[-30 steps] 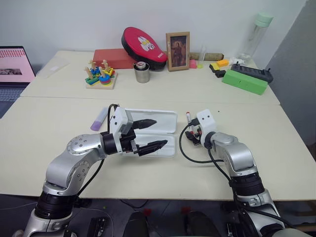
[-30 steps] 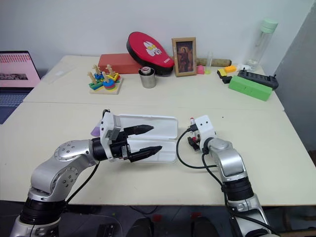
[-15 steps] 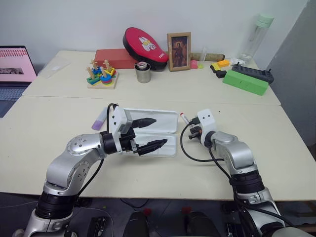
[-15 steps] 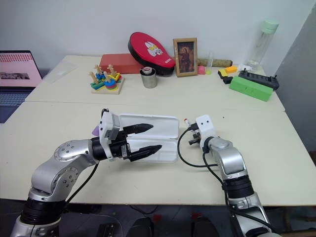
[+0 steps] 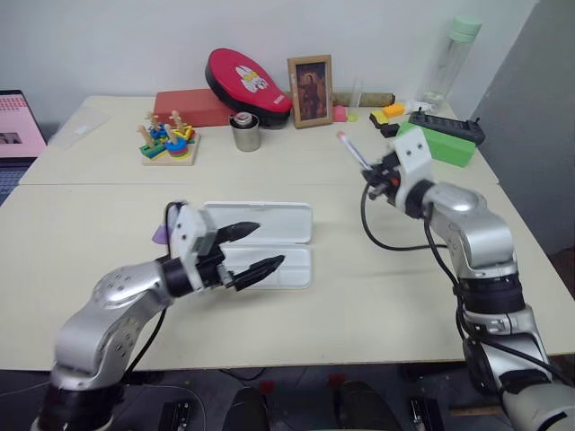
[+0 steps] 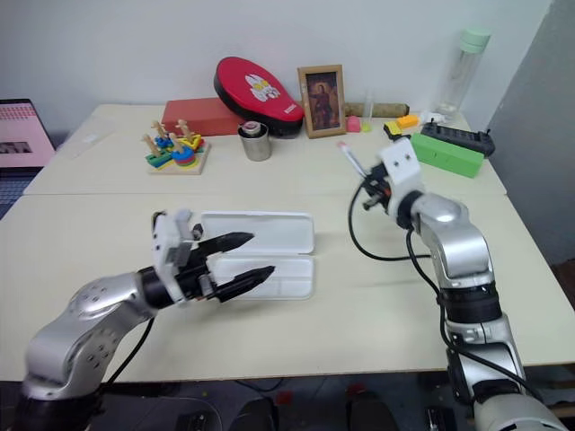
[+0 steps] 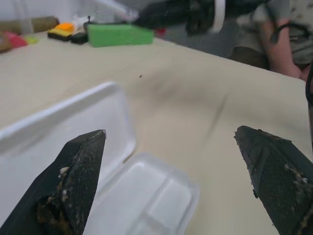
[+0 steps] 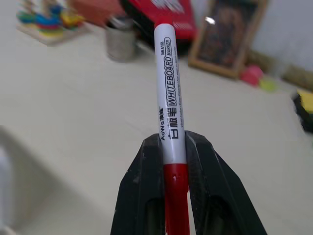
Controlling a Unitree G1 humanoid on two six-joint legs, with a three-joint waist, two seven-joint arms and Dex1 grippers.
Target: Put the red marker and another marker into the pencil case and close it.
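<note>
Here the right tool [image 8: 168,152] is clamped on the red marker [image 8: 167,103] — its two black fingers [image 8: 141,196] pinch the white barrel just above the red cap, and the rest of the barrel, printed "WHITEBOARD MARKER", sticks out past the tips to a red end. In the head views this tool [image 5: 382,172] is held up above the right part of the desk [image 5: 377,296], the marker [image 5: 352,151] slanting up and to the left from it, clear of the surface.

The left tool [image 5: 253,250] is wide open and holds nothing; its fingers [image 7: 73,181] are spread well apart and point to the right, held up above the pencil case [image 5: 278,235]. The case lies open near the middle of the desk, its lid folded back on the far side and the tray on the near side, white and with nothing seen inside it. Just left of the case, partly hidden behind the left tool's wrist, a bit of the lilac marker [image 5: 159,233] lies on the desk.

Along the far edge stand a stacking toy [image 5: 168,141], a metal cup [image 5: 244,132], a red oval pad [image 5: 236,79], a framed picture [image 5: 310,79], a green box [image 5: 438,144] and a clear bottle [image 5: 449,54] — all well apart from the case.
</note>
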